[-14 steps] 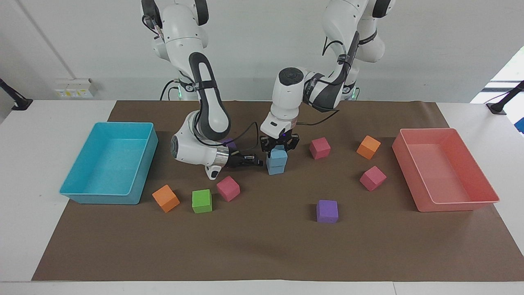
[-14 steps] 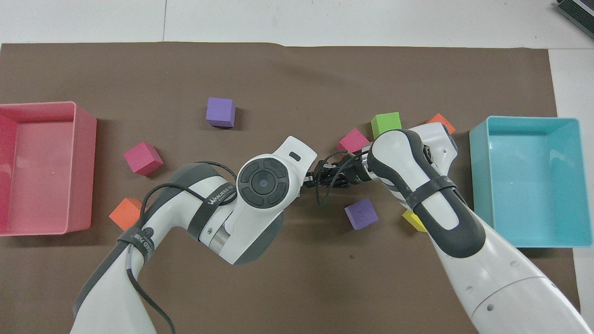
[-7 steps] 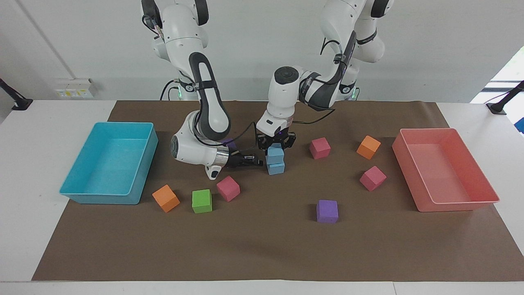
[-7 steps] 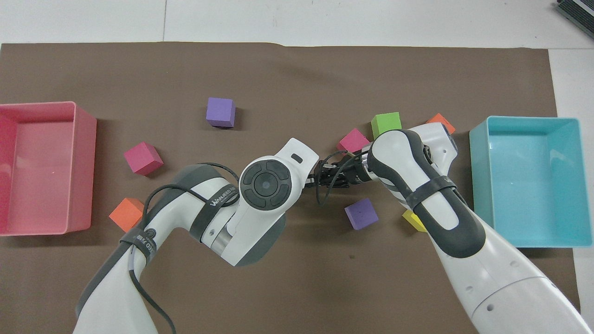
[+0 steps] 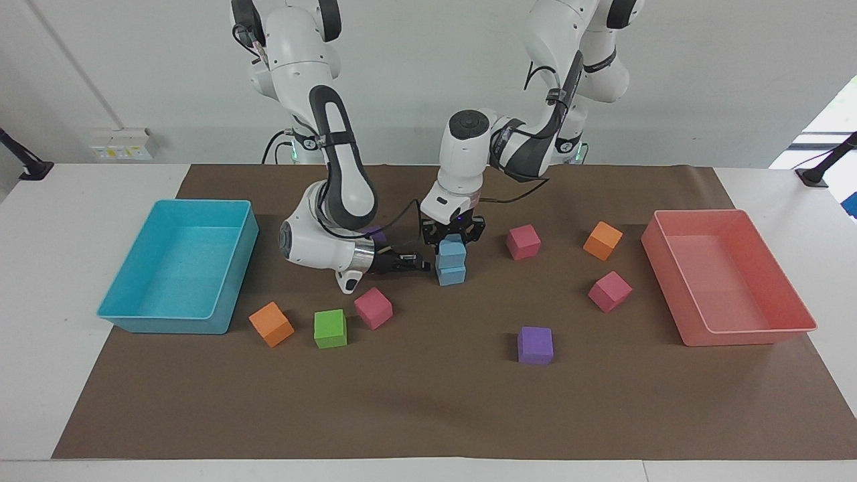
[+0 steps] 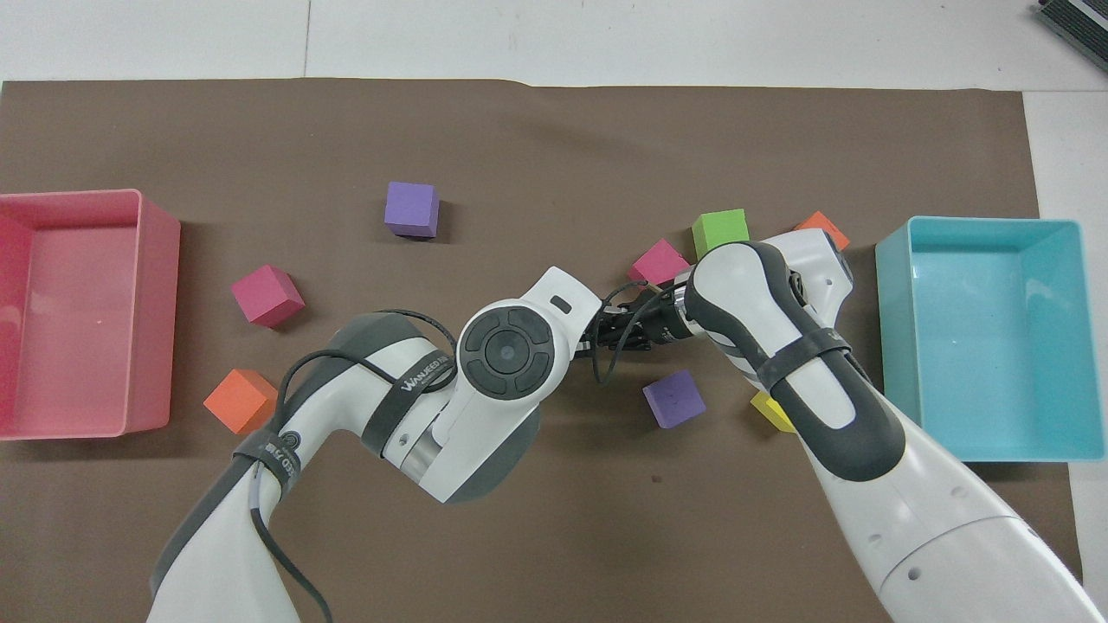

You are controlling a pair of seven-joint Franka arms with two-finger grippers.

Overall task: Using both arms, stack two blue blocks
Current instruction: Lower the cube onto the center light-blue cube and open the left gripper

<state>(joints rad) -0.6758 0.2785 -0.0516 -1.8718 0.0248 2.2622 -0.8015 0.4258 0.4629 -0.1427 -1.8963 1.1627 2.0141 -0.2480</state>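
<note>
Two sky-blue blocks stand stacked mid-table: the upper blue block [image 5: 452, 252] sits on the lower blue block [image 5: 452, 274]. My left gripper [image 5: 453, 235] points down over the stack, one finger on each side of the upper block, shut on it. My right gripper [image 5: 420, 264] slants down just above the mat, pointing at the lower block from the right arm's end, a small gap away. In the overhead view the left arm's wrist [image 6: 511, 348] hides both blocks, and the right gripper [image 6: 619, 333] shows beside it.
A cyan tray [image 5: 167, 325] stands at the right arm's end, a pink tray [image 5: 750, 337] at the left arm's end. Loose cubes lie around: magenta [image 5: 373, 308], green [image 5: 330, 328], orange [image 5: 271, 323], purple [image 5: 535, 345], magenta [image 5: 523, 241], orange [image 5: 602, 239], magenta [image 5: 609, 290], purple [image 6: 674, 398].
My left gripper and the upper blue block shifted slightly toward the right arm's end, squaring it over the lower block. The right arm has barely moved.
</note>
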